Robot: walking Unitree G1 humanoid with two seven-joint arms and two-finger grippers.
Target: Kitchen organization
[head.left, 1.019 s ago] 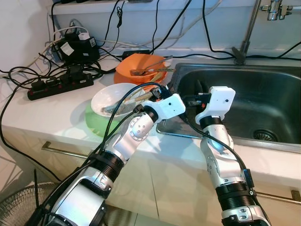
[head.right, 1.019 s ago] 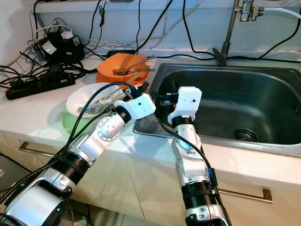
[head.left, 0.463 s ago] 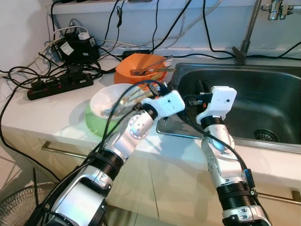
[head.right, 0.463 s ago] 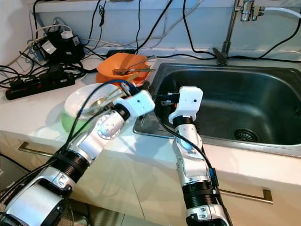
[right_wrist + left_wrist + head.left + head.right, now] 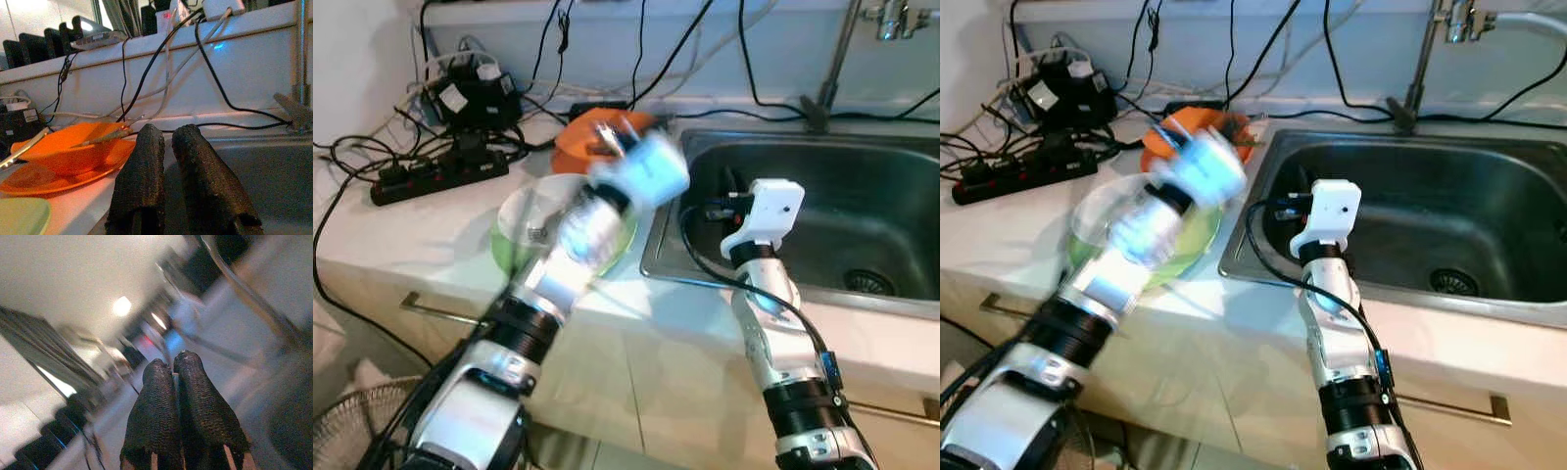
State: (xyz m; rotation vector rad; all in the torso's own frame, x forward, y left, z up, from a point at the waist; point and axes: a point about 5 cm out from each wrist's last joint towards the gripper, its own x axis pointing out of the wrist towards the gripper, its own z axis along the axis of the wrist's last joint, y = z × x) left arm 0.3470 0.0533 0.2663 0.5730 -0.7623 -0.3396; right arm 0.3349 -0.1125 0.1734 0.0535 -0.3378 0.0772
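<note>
Robot at a kitchen sink (image 5: pixel 862 206)
Blurred left gripper (image 5: pixel 177 363) pressed together above bowls; right gripper (image 5: pixel 166 134) nearly closed, empty.

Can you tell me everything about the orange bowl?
The orange bowl looks like smooth, shiny plastic, wide and shallow. It sits upright on a matching orange plate on the white counter, just left of the metal sink, in front of the wall with black cables. Long utensils lie across it, their ends sticking out over the rim. In the head views the blurred left arm covers part of it. Neither gripper touches it.
</note>
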